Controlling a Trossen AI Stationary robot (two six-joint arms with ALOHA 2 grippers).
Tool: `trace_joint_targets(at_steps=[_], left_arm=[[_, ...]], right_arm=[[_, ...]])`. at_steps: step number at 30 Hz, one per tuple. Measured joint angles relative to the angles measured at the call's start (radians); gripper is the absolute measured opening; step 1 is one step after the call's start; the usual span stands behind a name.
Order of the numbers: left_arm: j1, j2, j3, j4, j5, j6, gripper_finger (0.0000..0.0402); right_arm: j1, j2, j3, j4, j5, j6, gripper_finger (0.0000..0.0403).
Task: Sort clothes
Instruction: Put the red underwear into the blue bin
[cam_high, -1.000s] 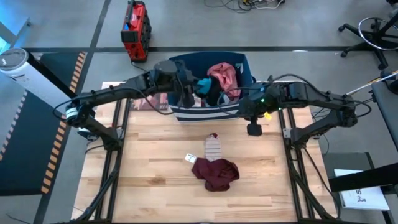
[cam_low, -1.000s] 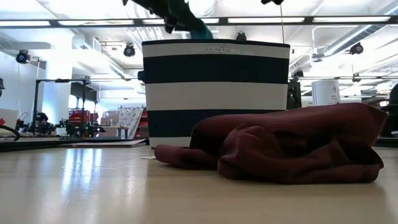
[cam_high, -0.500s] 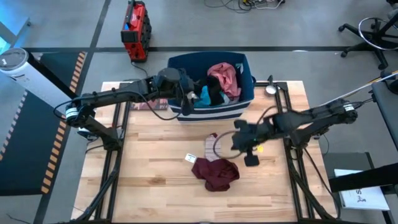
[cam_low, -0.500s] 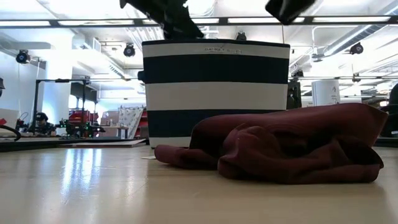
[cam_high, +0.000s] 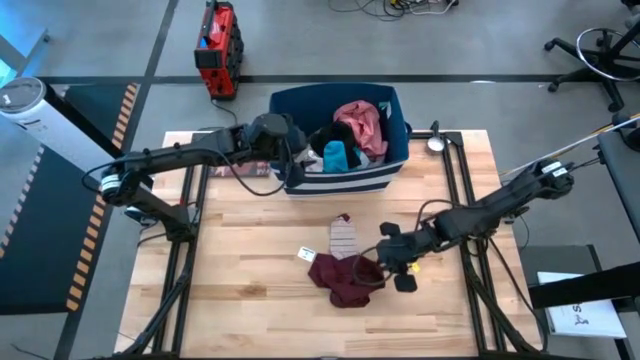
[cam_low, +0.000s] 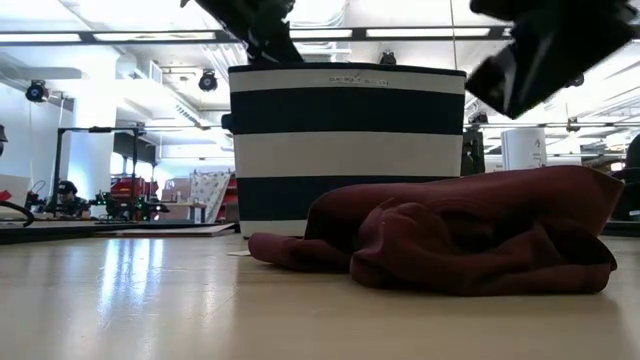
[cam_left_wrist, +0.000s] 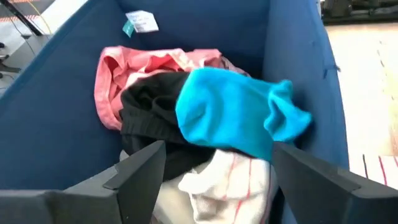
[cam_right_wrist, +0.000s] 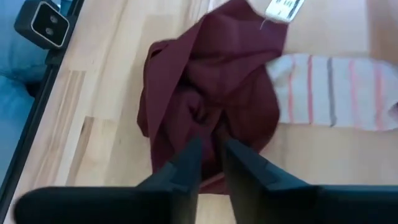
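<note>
A dark blue bin with white stripes (cam_high: 345, 183) (cam_low: 345, 140) stands at the table's far middle. It holds a pink piece (cam_left_wrist: 143, 62), a black one (cam_left_wrist: 149, 112) and a teal one (cam_high: 335, 155) (cam_left_wrist: 236, 112) lying on top. My left gripper (cam_high: 298, 160) (cam_left_wrist: 217, 155) hangs open over the bin's left rim, short of the teal piece. A crumpled maroon garment (cam_high: 345, 280) (cam_right_wrist: 205, 87) lies on the wood, a striped sock (cam_high: 343, 237) (cam_right_wrist: 329, 87) beside it on its far side. My right gripper (cam_high: 372, 262) (cam_right_wrist: 209, 146) hovers above the maroon garment's right part, its fingers a narrow gap apart.
A white tag (cam_high: 306, 254) lies left of the maroon garment. A flat printed sheet (cam_high: 235, 168) lies at the bin's left. A red device (cam_high: 216, 48) stands on the floor beyond the table. Bare wood stretches along the near edge and the near left.
My left gripper has let go of the teal piece, which now lies on the pile in the bin, and has drawn back toward the bin's left rim. My right gripper has swung from the bin's right front corner toward the near edge and down, over the maroon garment.
</note>
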Motion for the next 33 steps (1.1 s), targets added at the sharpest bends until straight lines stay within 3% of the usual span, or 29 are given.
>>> trace_joint_targets(at_steps=[5, 12, 16, 25, 33], left_arm=[[-0.035, -0.041, -0.074, 0.048, 0.000, -0.002, 0.0269], [-0.115, -0.154, -0.215, 0.237, 0.001, -0.008, 0.0266], [-0.157, -0.242, -0.267, 0.328, 0.002, -0.025, 0.0272], [-0.298, -0.405, -0.338, 0.369, -0.005, -0.062, 0.0278], [-0.443, -0.484, -0.504, 0.424, -0.109, -0.109, 0.0266]], right_arm=[[0.023, 0.001, -0.071, 0.092, 0.024, 0.064, 0.0123], [0.019, 0.001, -0.141, 0.128, 0.157, 0.112, 0.0191], [0.007, 0.001, -0.188, 0.214, 0.166, 0.149, 0.0200], [0.002, 0.001, -0.256, 0.353, 0.166, 0.219, 0.0200], [0.001, 0.032, -0.261, 0.396, 0.176, 0.236, 0.0199]])
